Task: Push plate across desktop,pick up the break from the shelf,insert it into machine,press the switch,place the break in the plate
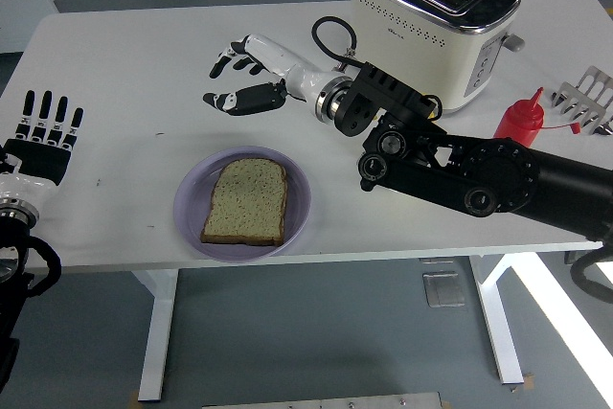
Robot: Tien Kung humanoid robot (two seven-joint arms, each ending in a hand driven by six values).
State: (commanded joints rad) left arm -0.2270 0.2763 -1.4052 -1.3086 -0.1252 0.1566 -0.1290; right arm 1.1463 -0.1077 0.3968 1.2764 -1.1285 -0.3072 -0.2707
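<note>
A slice of brown bread (pixel 246 201) lies flat in the purple plate (pixel 190 222) near the table's front edge. My right hand (pixel 242 76) hovers above the table behind the plate, fingers spread and holding nothing, well clear of the bread. The cream toaster (pixel 431 28) stands at the back right with its slots empty. My left hand (pixel 44 136) hovers at the table's left edge with fingers straight and apart.
A red squeeze bottle (pixel 519 120) stands right of the toaster, and a metal rack (pixel 586 100) sits at the far right edge. My right forearm (pixel 479 174) stretches across the table's right half.
</note>
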